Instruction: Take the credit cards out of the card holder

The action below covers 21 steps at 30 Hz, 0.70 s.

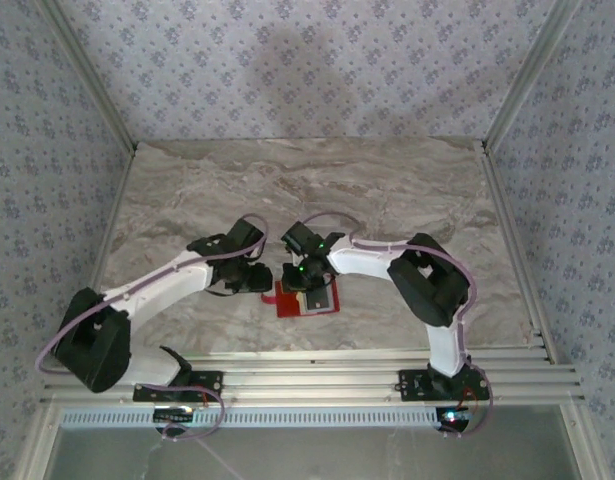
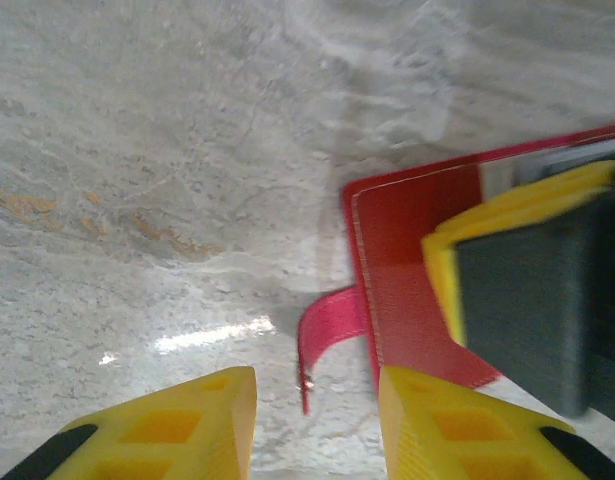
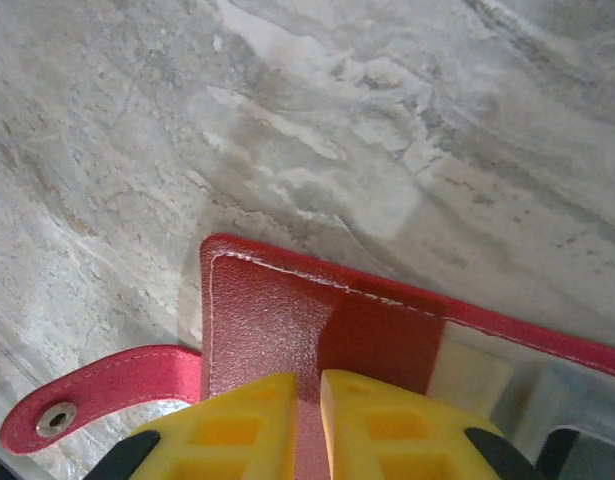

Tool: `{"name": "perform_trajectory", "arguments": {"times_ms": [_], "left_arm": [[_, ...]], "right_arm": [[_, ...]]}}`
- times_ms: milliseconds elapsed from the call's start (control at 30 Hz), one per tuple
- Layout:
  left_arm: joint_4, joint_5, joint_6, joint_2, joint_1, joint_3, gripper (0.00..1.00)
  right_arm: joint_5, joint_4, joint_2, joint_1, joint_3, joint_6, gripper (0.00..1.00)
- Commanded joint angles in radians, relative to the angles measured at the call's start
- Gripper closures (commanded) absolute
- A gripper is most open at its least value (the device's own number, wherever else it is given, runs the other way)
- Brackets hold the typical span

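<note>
From above, the left gripper (image 1: pixel 259 280) stood beside and the right gripper (image 1: pixel 302 283) over the holder (image 1: pixel 319 304) on the table (image 1: pixel 287 180). Left wrist: the left gripper (image 2: pixel 317 420) was part open and empty, the holder (image 2: pixel 407 260) just beside it. Right wrist: the right gripper (image 3: pixel 307 415) was nearly closed over the holder (image 3: pixel 277 310); whether it gripped was unclear.

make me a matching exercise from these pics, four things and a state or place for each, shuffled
Things:
1. card holder
2. strap
3. left gripper
4. right gripper

Descriptions:
a. fingers apart, holding nothing
b. flat red rectangle lying on the table
c. fingers nearly together, red surface under them
d. sticks out sideways, metal snap at its end

Pairs: 1-b, 2-d, 3-a, 4-c
</note>
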Motion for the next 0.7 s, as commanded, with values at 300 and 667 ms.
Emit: {"name": "perform_trajectory", "arguments": {"times_ms": [300,667], "left_arm": [[0.149,0.119,-0.201,0.020,-0.094,0.012,0.69],[0.235,0.151,-0.233,0.245,-0.153,0.114,0.78]], "right_arm": [[-0.015,-0.040,-0.160,-0.070,-0.029,-0.026,0.75],[0.065,-0.118,-0.320,-0.160,-0.212,-0.065,0.70]]}}
